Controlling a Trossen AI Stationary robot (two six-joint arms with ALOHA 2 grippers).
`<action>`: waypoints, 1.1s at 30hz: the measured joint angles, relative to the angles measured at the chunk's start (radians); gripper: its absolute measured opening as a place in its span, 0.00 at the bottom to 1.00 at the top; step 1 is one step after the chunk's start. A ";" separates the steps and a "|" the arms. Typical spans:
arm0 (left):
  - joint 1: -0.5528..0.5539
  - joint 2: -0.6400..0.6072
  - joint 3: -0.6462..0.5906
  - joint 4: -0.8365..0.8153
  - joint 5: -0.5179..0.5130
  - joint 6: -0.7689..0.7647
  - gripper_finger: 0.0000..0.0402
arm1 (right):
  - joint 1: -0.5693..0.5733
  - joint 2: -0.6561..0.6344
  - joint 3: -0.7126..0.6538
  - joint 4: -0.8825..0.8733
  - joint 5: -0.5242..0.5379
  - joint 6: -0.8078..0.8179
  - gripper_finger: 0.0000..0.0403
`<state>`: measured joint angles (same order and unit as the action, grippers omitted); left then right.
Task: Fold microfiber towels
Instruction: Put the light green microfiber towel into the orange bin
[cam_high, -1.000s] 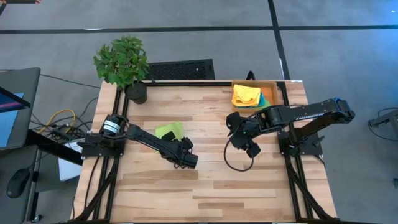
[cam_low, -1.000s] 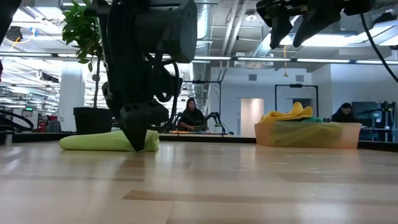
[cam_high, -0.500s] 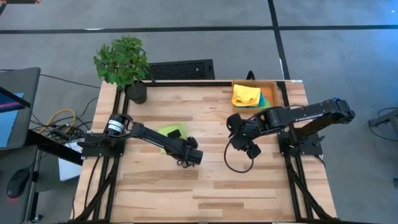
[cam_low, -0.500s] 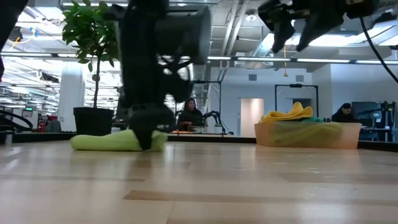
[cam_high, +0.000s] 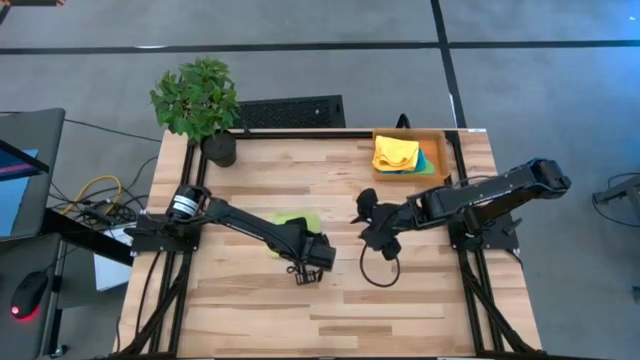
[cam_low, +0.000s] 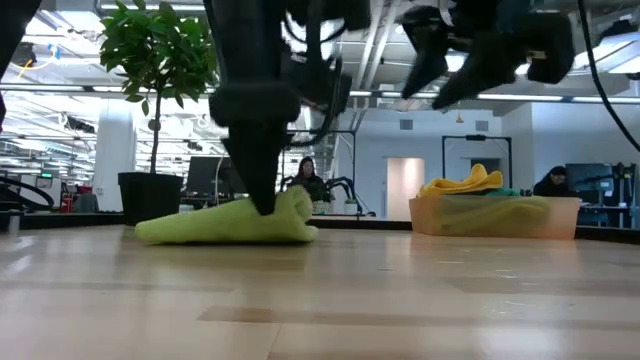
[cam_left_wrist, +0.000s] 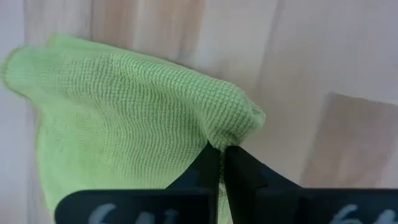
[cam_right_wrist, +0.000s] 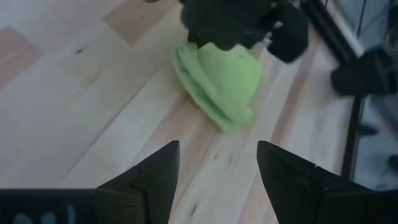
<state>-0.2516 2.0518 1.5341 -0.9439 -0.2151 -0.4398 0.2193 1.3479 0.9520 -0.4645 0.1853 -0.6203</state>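
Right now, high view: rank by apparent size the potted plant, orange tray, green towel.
1. Potted plant, largest.
2. Orange tray.
3. Green towel, smallest showing, but the left gripper, shut on it, and its arm cover part, so this rank is unsure.

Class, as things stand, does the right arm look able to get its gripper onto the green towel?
Probably yes: the right gripper hangs open near the green towel with bare table between, though the left gripper, shut on one edge, crowds it.

Waffle-knit lime cloth towel (cam_left_wrist: 124, 112), smooth pale wood table (cam_high: 400, 310)
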 joint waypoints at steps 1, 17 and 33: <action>-0.005 0.000 0.013 -0.006 0.002 0.005 0.00 | 0.003 0.000 -0.014 0.045 0.000 -0.024 0.59; -0.022 -0.004 0.127 -0.050 -0.006 0.013 0.00 | 0.047 0.219 -0.194 0.555 -0.004 -0.239 0.59; -0.021 -0.004 0.130 -0.052 0.007 -0.006 0.00 | 0.039 0.459 -0.193 0.922 0.016 -0.279 0.59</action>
<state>-0.2722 2.0476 1.6646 -0.9955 -0.2084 -0.4455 0.2582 1.8066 0.7586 0.4573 0.2009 -0.8989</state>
